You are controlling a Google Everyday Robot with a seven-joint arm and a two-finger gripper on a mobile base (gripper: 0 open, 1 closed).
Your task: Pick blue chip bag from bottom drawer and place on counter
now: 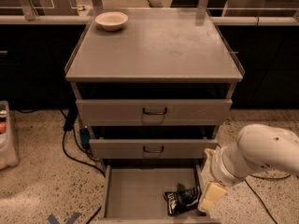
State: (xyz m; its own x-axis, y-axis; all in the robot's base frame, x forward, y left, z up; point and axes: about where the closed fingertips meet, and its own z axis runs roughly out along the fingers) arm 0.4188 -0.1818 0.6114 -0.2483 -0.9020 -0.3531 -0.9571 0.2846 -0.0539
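The blue chip bag (182, 200), dark and crumpled with white lettering, lies on the floor of the open bottom drawer (135, 190), at its front right. My gripper (211, 197) hangs at the end of the white arm, just right of the bag, over the drawer's right side wall and about level with it. It holds nothing that I can see. The counter (159, 45) is the wide grey top of the cabinet, above the two upper drawers.
A cream bowl (111, 20) stands at the counter's back left corner. The two upper drawers (154, 112) are slightly pulled out over the bottom one. Black cables (77, 153) run on the speckled floor at the left. A bin (7, 136) stands at the far left.
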